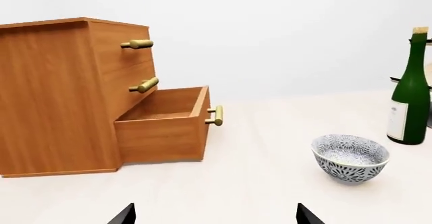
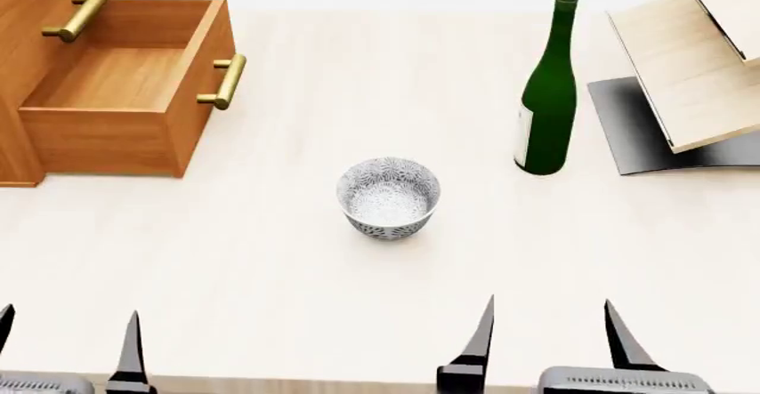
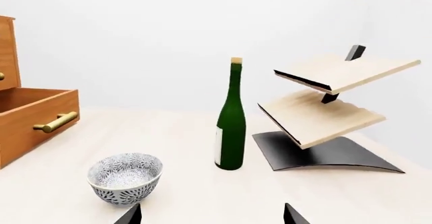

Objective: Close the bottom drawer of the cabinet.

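Observation:
The orange-brown cabinet (image 1: 50,97) (image 2: 30,20) stands at the table's far left. Its bottom drawer (image 2: 125,87) (image 1: 165,125) (image 3: 34,120) is pulled far out, empty, with its brass bar handle (image 2: 226,81) (image 1: 216,116) (image 3: 56,122) on the front. The two upper drawers sit closed, their brass handles (image 1: 138,44) showing. My left gripper (image 2: 66,345) (image 1: 214,215) hangs open at the table's near edge, well short of the drawer. My right gripper (image 2: 546,336) (image 3: 211,215) is open too, near the front edge, nothing between its fingers.
A patterned blue-white bowl (image 2: 389,197) (image 1: 349,158) (image 3: 125,177) sits mid-table. A green corked bottle (image 2: 547,92) (image 3: 231,118) (image 1: 410,90) stands upright to its right. A pale wood rack on a black base (image 2: 689,65) (image 3: 324,118) occupies the far right.

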You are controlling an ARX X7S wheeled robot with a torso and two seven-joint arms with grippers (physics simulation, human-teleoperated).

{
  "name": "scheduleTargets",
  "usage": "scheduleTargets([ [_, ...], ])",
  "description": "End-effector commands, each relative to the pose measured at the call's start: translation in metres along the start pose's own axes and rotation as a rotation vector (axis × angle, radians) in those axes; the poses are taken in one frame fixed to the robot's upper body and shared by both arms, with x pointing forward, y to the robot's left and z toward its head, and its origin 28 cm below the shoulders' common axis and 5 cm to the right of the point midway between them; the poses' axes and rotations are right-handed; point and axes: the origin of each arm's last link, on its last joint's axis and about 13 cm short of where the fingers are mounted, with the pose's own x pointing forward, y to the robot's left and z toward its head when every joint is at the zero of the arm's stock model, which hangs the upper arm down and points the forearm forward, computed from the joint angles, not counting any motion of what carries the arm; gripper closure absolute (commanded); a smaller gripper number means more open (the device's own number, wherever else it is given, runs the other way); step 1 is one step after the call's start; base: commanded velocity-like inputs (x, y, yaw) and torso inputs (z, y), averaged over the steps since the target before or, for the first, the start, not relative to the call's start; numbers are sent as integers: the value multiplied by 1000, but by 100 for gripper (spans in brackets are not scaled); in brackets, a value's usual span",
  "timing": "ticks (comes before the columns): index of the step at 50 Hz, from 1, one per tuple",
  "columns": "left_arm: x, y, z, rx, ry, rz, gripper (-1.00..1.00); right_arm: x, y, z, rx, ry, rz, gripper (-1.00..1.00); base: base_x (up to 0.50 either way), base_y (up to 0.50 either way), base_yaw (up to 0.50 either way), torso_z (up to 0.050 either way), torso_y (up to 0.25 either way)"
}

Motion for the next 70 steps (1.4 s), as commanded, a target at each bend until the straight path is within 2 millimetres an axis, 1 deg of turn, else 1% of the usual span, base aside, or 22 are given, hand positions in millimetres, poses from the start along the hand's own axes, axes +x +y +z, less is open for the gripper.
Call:
scheduleTargets([
  [1, 0, 7, 19, 3, -32, 24, -100, 7, -11, 18, -21, -26, -17, -100, 0, 0, 0, 0, 0],
  [6, 0, 8, 25, 6, -43, 32, -100, 12, -14, 22, -24, -30, -20, -100, 0, 0, 0, 0, 0],
  [15, 2, 10, 26, 17, -51, 47, -100, 19, -19, 21, -29, -18, -39, -100, 0, 0, 0, 0, 0],
  [45, 0, 11, 25, 23, -47, 47, -100, 16, -19, 14, -54, -1, -54, -100, 0, 8, 0, 0, 0],
  [70, 0, 11, 24, 24, -45, 48, -100, 16, -19, 13, -73, -4, -62, -100, 0, 479, 0, 0, 0],
])
